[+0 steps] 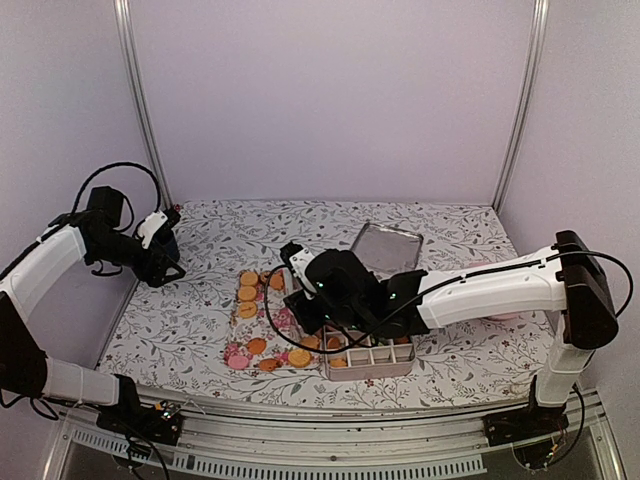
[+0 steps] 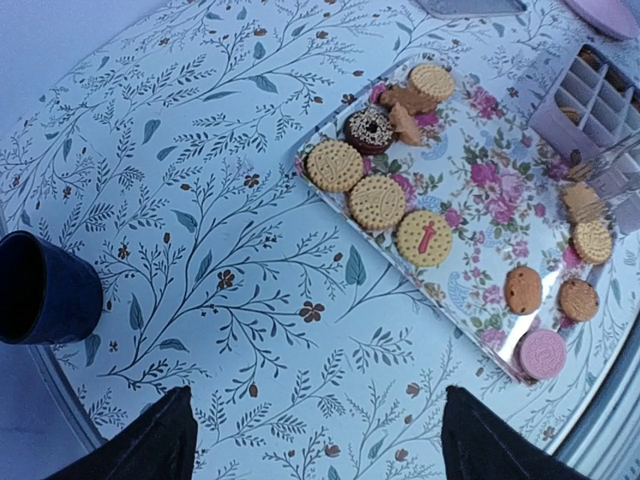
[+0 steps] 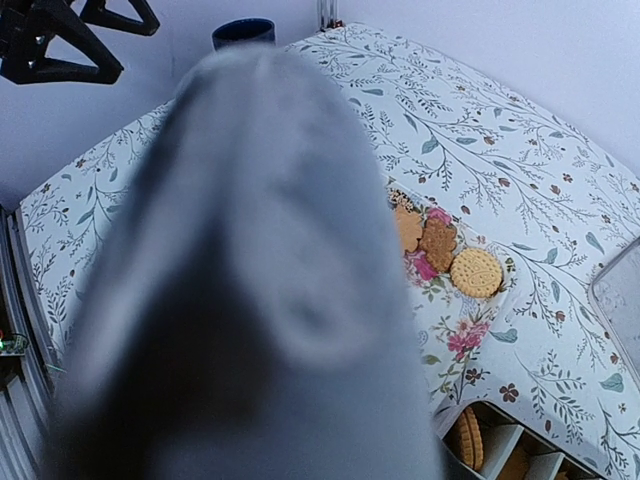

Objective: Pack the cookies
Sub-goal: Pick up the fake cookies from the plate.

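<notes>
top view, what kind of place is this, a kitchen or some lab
Probably a robot test booth, not a kitchen: plain walls with metal corner posts, two arms bolted to a rail, and a floral tablecloth staged with cookies and a divided box.

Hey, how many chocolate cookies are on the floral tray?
1: a dark ring-shaped cookie on the tray, between a round tan cookie and the flower-shaped ones. The right arm hides part of the tray from above, so more may be hidden.
</notes>
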### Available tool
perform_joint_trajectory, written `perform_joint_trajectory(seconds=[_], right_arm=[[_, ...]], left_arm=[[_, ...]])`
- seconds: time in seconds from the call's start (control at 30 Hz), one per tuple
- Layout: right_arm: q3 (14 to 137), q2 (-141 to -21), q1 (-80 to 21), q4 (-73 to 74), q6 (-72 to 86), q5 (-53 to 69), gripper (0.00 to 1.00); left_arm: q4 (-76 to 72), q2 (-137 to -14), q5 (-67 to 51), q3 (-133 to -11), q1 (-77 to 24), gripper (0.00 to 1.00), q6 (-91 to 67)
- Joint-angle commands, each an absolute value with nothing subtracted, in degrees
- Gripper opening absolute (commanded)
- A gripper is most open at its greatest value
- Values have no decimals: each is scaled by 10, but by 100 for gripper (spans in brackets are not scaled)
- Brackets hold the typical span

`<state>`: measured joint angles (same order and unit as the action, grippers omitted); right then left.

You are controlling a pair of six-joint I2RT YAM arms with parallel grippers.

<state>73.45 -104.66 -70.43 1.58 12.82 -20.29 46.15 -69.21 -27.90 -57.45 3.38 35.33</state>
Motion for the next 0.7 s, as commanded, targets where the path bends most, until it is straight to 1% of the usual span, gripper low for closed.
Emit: perform_joint_trajectory(seconds=[0.0,0.1,0.17,0.23,0.33,0.53,0.6,0.67], right_arm=[[744,-1062,-704,40,129,-180,41],[747,-1062,-704,35,125,-181,36],[752,-1060,-704,34,122,-193,28],[760,-1052,-703,33,119,-202,23],[778,-1036,-703,27,103,-206,20],[800,-1018,-703,26,76,-212,20],[796,-1018,-703,28,78,-210,15],[792,-1017,-703,28,86,-203,13]], left_arm=[[457,-681,-276,-570,35,85,357],[459,-679,-276,-572,35,85,359],[461,-679,-275,-573,35,85,359],[462,-679,-273,-576,35,85,359],[462,-678,-272,-578,36,85,359],[461,-676,-272,-583,35,85,359],[461,-674,-274,-583,35,85,359],[462,-673,-274,-582,35,85,359]])
